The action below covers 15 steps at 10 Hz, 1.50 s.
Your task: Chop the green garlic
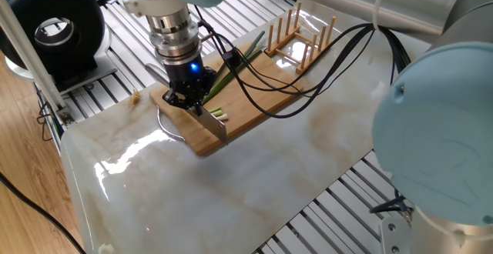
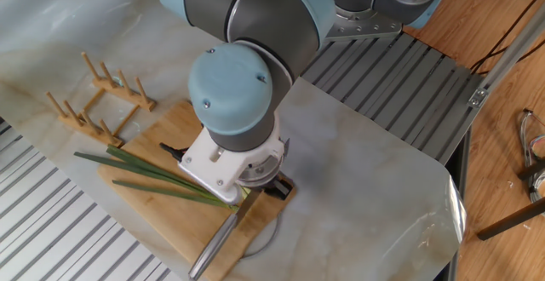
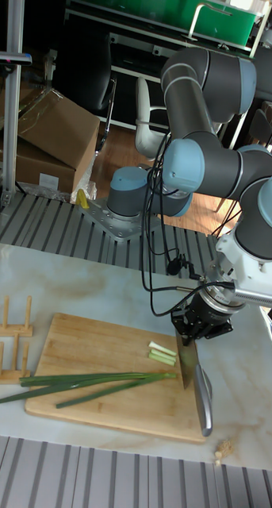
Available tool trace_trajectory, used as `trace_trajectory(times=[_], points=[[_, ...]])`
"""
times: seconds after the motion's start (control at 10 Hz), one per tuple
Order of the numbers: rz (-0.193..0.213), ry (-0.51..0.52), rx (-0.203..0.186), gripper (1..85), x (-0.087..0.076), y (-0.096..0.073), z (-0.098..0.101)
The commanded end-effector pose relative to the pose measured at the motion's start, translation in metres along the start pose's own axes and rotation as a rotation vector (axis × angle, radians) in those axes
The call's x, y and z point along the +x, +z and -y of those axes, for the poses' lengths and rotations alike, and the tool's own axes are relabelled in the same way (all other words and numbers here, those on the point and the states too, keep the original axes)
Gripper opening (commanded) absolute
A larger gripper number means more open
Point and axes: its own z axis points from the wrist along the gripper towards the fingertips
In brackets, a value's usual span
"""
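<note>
The green garlic (image 3: 96, 382) lies along the wooden cutting board (image 3: 80, 341), its dark leaves pointing at the peg rack. Three short pale cut pieces (image 3: 161, 354) lie beside the blade. My gripper (image 3: 196, 332) is shut on a knife (image 3: 201, 397), whose blade stands edge-down on the board at the stalk's cut end. From one fixed view the gripper (image 1: 189, 100) shows a blue light, with the blade (image 1: 216, 123) next to the cut pieces (image 1: 218, 114) and the stalks (image 1: 231, 68) behind. In the other fixed view my wrist hides the fingers; the stalks (image 2: 145, 174) and knife handle (image 2: 213, 243) show.
A wooden peg rack (image 1: 299, 32) stands just past the far end of the board (image 1: 254, 109). Black cables (image 1: 308, 77) hang over the board. A black round device (image 1: 54, 25) sits off the table's corner. A small crumb (image 3: 221, 453) lies near the table's edge.
</note>
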Motion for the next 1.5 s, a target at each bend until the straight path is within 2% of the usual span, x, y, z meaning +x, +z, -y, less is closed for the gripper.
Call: trace_trajectory(times=[0.0,0.5,0.9,1.4], points=[[0.041,0.006,-0.022,1.3,-0.007,-0.003,-0.003],[0.061,-0.004,-0.025,1.3,-0.01,-0.001,0.001],[0.041,-0.013,-0.008,1.3,-0.005,0.0,0.006],[0.037,-0.035,0.011,1.3,-0.002,-0.002,0.011]])
